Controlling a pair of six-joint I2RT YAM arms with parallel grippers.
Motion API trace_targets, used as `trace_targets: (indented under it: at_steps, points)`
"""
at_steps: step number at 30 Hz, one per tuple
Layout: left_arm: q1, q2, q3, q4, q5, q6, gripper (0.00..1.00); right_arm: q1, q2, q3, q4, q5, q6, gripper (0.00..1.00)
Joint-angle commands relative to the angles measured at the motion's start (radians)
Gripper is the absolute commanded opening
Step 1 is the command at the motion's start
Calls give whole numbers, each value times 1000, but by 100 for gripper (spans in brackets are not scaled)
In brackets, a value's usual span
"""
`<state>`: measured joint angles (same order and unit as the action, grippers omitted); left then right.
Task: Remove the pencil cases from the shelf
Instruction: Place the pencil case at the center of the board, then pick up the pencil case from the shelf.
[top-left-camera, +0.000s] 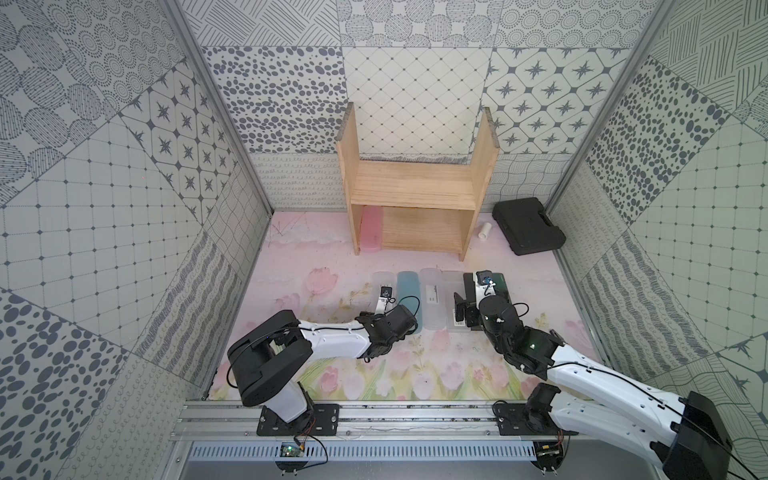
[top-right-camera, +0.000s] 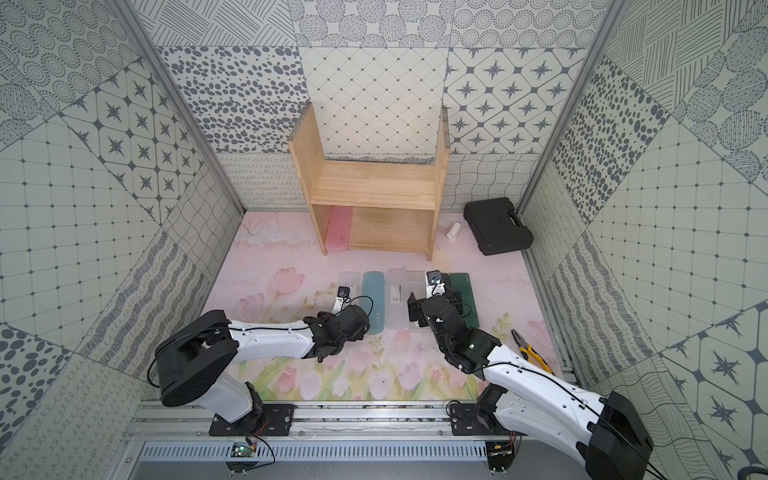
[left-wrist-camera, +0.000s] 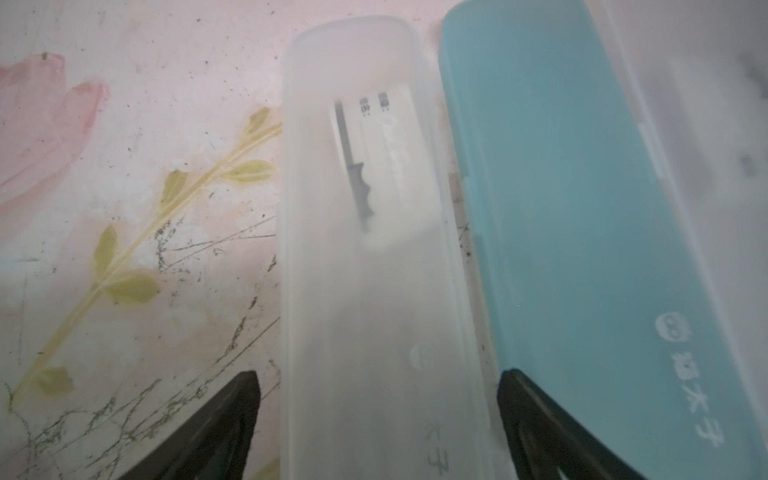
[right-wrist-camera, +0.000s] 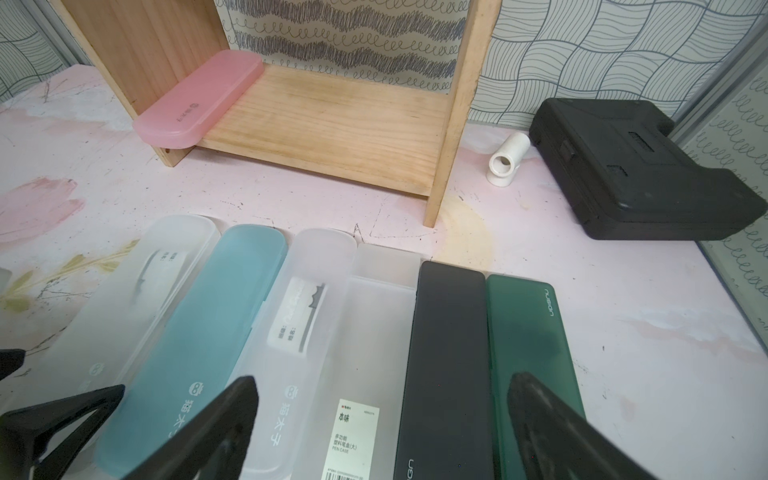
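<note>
Nearest, by the right edge of the bench (top-right-camera: 270, 257): yellow-handled pliers (top-right-camera: 530, 351), flat beside the right arm.

Next, toward mid-bench: a row of six pencil cases flat on the bench, side by side, long sides running near to far. From the left: rounded frosted case (left-wrist-camera: 374, 249), light blue case (left-wrist-camera: 582, 249), second rounded frosted case (right-wrist-camera: 291, 365), square-ended frosted case (right-wrist-camera: 374, 324) with a white label, black case (right-wrist-camera: 449, 353), dark green case (right-wrist-camera: 528, 332). Neighbours touching or just beside one another.

Low over the near end of the rounded frosted case, the left gripper (left-wrist-camera: 379, 374): fingers (left-wrist-camera: 216, 428) parted to either side of it, one over bare bench, one over the edge of the light blue case, gripping nothing. Above the near ends of the square-ended frosted and black cases, the right gripper (right-wrist-camera: 382, 376): fingers (right-wrist-camera: 548, 424) spread wide, empty.

Farther back, about midway along the far edge: the shelf (top-left-camera: 411, 183), upper board bare. On its lower board, against the left side board: the pink case (right-wrist-camera: 195, 104), near end jutting past the board's front edge.

Toward the far right corner: small white pipe fitting (right-wrist-camera: 505, 160) just right of the shelf, then a black moulded case (right-wrist-camera: 623, 166) with a handle.
</note>
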<state>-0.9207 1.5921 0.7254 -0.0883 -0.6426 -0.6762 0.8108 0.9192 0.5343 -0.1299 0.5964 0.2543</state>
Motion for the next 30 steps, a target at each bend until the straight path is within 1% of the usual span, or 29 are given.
trace_targets:
  at_steps: [1,6,10,13,15,20,22,25,30]
  points:
    - [1,-65,28,-90,-64,-1,97,-3,-14,-11,33,8,3,98]
    - [14,-164,68,-140,-71,55,99,-3,-20,-12,33,-1,-2,98]
    - [79,-229,120,-156,21,99,99,-3,-29,-23,52,-19,-18,98]
    - [127,-244,160,-145,65,156,100,-3,-42,-37,74,-29,-22,98]
    - [180,-236,190,-136,128,180,99,-3,-52,-43,81,-35,-22,98]
    - [329,-196,221,-35,320,229,100,-3,-59,-50,90,-47,-23,98]
    - [381,-152,247,-7,386,240,100,-3,-55,-49,90,-51,-24,98]
    - [430,-67,303,11,430,255,100,-3,-55,-48,90,-49,-25,98]
    - [491,69,395,39,457,274,100,-3,-56,-49,90,-53,-26,98]
